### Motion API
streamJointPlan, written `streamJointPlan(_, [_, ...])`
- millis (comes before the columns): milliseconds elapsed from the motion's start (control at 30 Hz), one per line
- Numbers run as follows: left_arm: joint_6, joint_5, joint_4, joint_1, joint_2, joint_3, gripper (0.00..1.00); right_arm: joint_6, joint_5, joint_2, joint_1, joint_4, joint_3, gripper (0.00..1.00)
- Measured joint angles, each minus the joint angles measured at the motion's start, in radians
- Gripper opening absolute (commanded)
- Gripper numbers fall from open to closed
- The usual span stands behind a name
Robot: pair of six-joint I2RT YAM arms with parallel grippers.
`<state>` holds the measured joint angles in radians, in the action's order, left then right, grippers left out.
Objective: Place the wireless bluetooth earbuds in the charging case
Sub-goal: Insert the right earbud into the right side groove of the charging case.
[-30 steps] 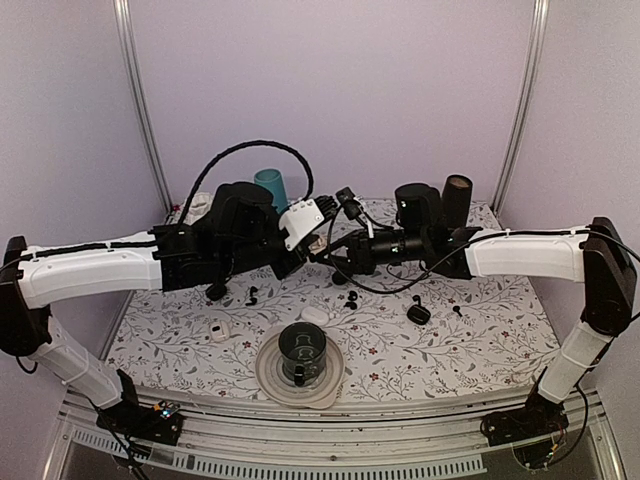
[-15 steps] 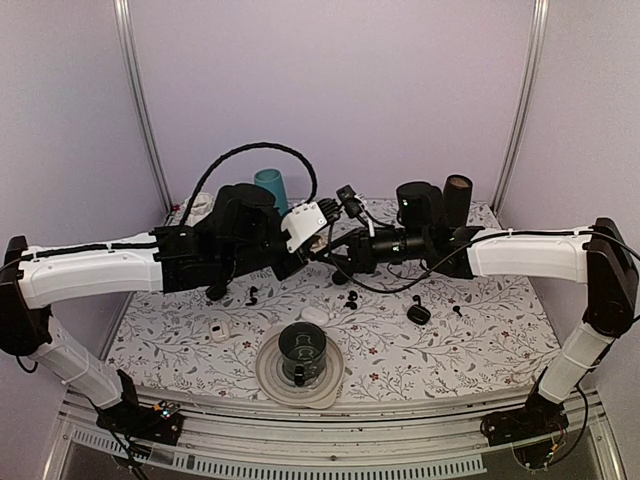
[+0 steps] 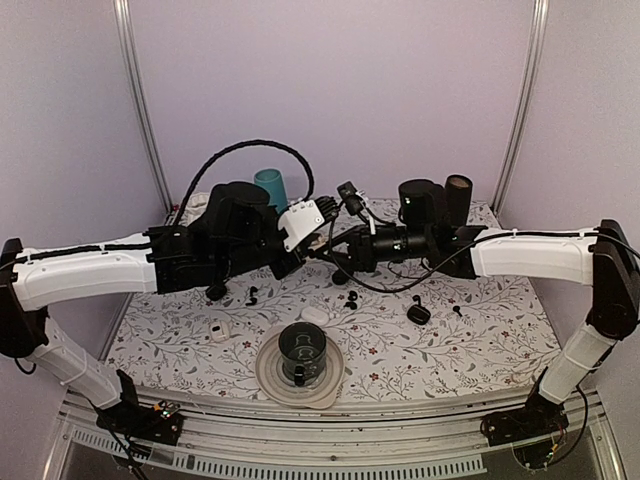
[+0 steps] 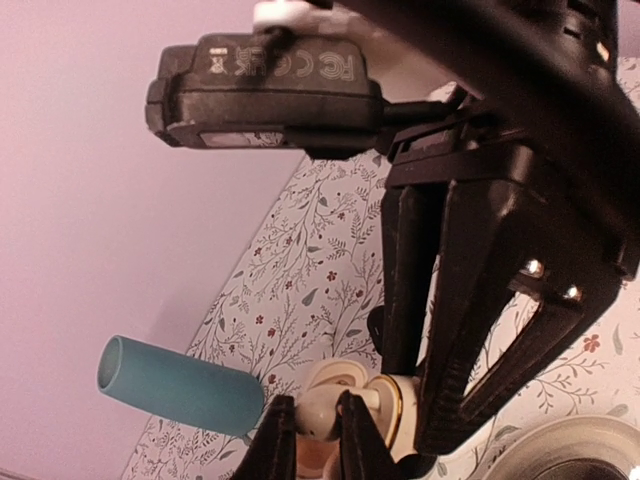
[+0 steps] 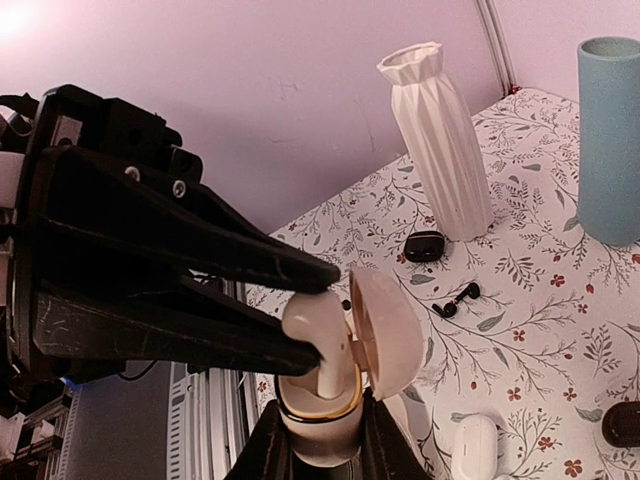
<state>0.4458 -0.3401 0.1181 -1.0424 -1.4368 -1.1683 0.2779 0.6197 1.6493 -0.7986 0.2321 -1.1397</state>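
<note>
Tabletop (image 3: 480, 340): matt cover printed with small flowers; cloth or paper, cannot tell.
Small cream pebble-shaped charging case (image 5: 318, 430): smooth plastic, soft sheen; shiny gold metallic band (image 5: 320, 408) at its rim.
Cream-white earbud (image 5: 308, 325): smooth glossy plastic.
Left gripper (image 5: 325, 320): matt black plastic with bright metal screw heads (image 5: 178, 187).
Tall white pleated vase (image 5: 440, 140): matt.
Teal cylinder (image 5: 610, 140): smooth, matt.
Tiny black earbuds (image 5: 455, 298): glossy.
</note>
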Motion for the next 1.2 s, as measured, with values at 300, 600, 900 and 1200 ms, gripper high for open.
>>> streamJointPlan(300, [0.014,0.019,-0.004,-0.001,0.019,0.002,0.14,-0.001,-0.008,-0.018,-0.006,0.003,0.000,0.04])
streamJointPlan(600, [0.031,0.025,-0.014,-0.004,0.027,0.002,0.18,-0.011,-0.024,-0.034,-0.006,0.007,0.000,0.04])
streamJointPlan(900, [0.037,0.043,-0.016,-0.011,0.045,0.002,0.22,-0.034,-0.048,-0.043,-0.005,0.022,0.000,0.04])
streamJointPlan(1200, [0.036,0.042,-0.022,-0.011,0.045,0.002,0.22,-0.043,-0.049,-0.046,-0.006,0.029,0.000,0.04])
